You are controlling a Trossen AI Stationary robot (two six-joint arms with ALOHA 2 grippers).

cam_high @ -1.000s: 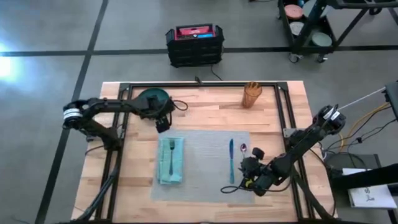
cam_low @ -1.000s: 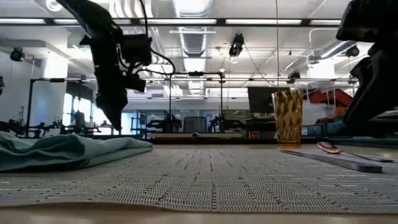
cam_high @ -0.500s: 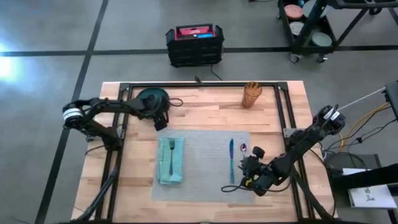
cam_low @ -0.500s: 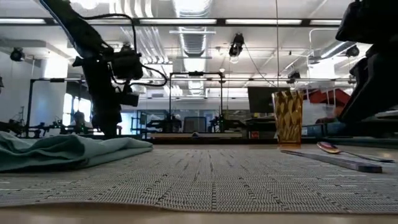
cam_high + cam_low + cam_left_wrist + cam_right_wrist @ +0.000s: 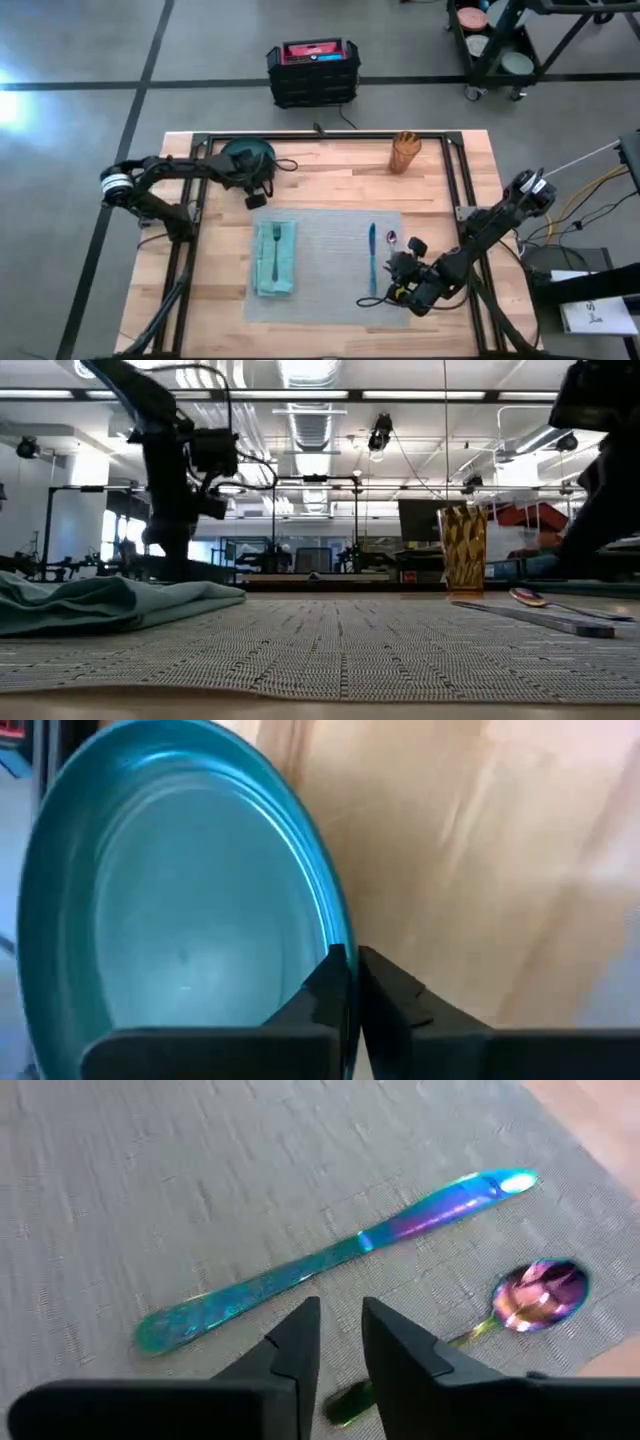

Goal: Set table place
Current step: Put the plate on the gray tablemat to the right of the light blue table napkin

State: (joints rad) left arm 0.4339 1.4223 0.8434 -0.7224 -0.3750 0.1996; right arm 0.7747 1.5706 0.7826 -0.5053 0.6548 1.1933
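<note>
We noted the table point(image 5: 330, 170) carried the placemat point(image 5: 325, 265) at its centre. Off the placemat's far left corner sat the plate point(image 5: 245, 157), on bare wood. The left gripper point(image 5: 352, 982) was clamped on the plate's rim, jaws nearly together. We judged the plate stiff, smooth and fairly light, best held at the rim. On the placemat lay the napkin point(image 5: 274, 257) with fork point(image 5: 275, 250), the knife point(image 5: 330, 1260) and spoon point(image 5: 520, 1305). The right gripper point(image 5: 340, 1330) hovered over the spoon's handle, jaws slightly parted.

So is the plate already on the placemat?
No, the plate sits on bare table beyond the placemat, with the left gripper at its rim.
</note>
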